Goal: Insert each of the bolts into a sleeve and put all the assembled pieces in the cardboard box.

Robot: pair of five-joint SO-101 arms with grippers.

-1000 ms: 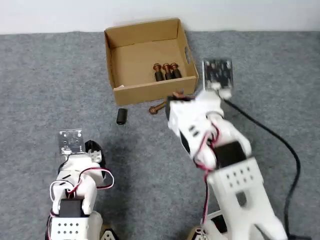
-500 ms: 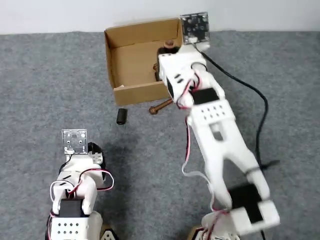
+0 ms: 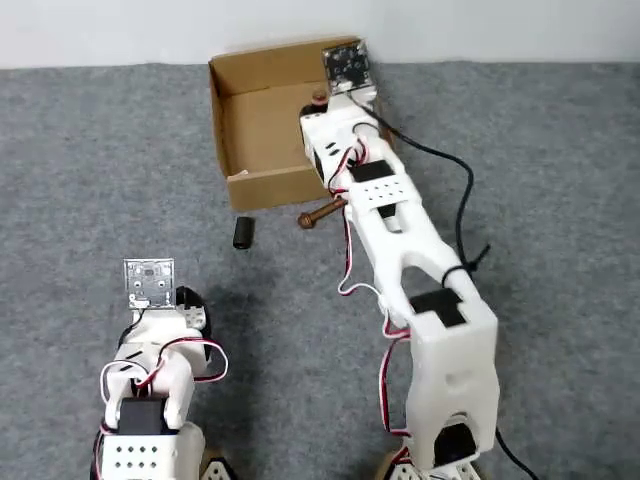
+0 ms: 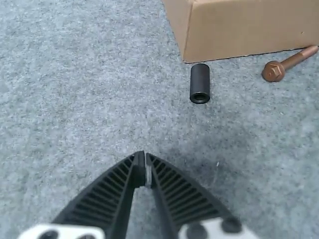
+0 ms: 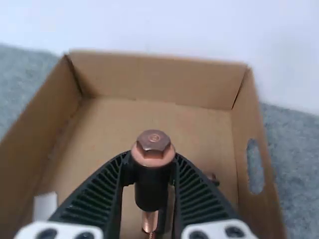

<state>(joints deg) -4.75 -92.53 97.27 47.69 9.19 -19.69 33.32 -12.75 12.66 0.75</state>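
Fingers of the right gripper clamp a sleeved bolt over the cardboard box; left gripper pinched together, empty; black sleeve and copper bolt lie outside.

Grey carpeted table — cardboard box, black sleeve and loose copper bolt just beside it

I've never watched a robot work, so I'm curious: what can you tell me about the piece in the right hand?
It is a bolt pushed through a black sleeve. The bolt looks like coppery metal, with a flanged hexagonal head at one end of the sleeve and its tip poking out the other. The sleeve is a plain dark tube. The right hand clamps it between two black ribbed fingers, above the open box; nothing else touches it.
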